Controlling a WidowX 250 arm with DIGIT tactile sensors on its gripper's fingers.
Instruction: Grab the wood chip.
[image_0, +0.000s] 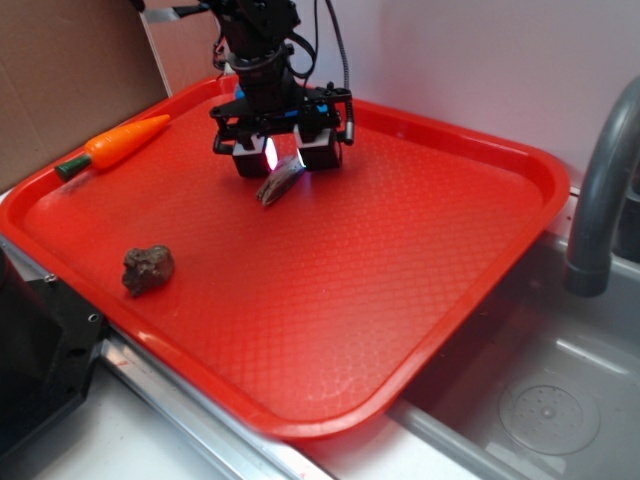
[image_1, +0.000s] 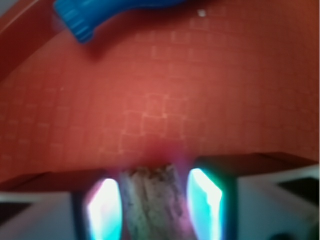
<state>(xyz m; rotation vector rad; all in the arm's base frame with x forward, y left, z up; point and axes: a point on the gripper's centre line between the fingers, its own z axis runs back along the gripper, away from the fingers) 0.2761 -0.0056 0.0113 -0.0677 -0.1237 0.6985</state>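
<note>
Well inboard, hand (image_0: 282, 157) around wood chip (image_0: 279, 183)

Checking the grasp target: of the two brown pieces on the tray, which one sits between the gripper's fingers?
The wood chip, long and flat, sits between the fingers of the gripper. The rock, round and lumpy, lies apart toward the tray's left edge.

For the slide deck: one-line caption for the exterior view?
WidowX gripper straddles the wood chip on a red tray, with a toy carrot and brown rock nearby.
</note>
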